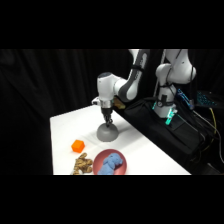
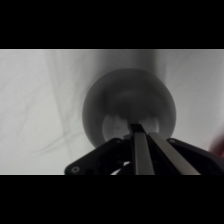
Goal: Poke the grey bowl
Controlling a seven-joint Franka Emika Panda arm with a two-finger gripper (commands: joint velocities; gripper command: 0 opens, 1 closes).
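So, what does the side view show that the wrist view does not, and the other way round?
Only the side view shows the orange object, the blue contents of the pinkish-red dish, the brown pile and the arm's base. The wrist view better shows the two fingers close together, tips at the dome. Both show the grey bowl lying as a dome on the white table, with the gripper at its top.

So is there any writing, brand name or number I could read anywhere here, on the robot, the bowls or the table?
None can be read. The white arm, grey bowl, pink dish, orange block and table show no legible text. The dark gear beside the table is too blurred to tell.
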